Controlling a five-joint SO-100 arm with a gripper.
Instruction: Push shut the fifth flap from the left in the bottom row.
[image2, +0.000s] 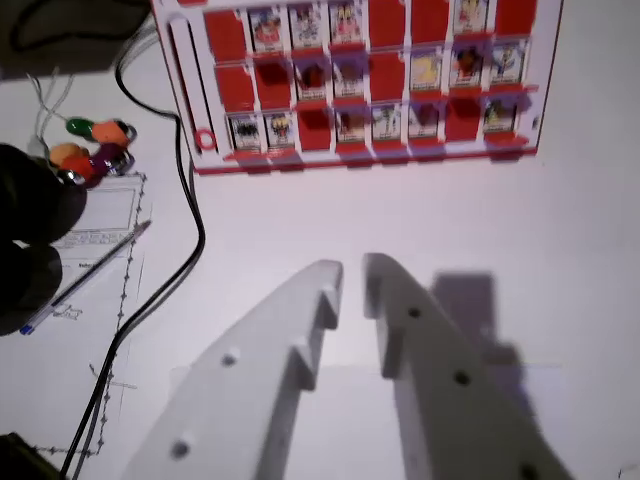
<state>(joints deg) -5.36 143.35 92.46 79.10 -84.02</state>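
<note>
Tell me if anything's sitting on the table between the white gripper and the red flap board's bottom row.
Nothing visible does. The white plastic gripper faces bare white table up to the red game board with picture flaps. The black cable, the pen and the coloured clips lie off to the wrist view's left.

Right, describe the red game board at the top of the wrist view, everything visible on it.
The red game board looks like plastic and lies flat on the white table, its top cut off by the frame. Three rows of white-framed flaps show: some display small character pictures, others only plain red. A white strip with long slots runs down its left side, above a small pink ring. The gripper hangs well short of it, not touching.
</note>
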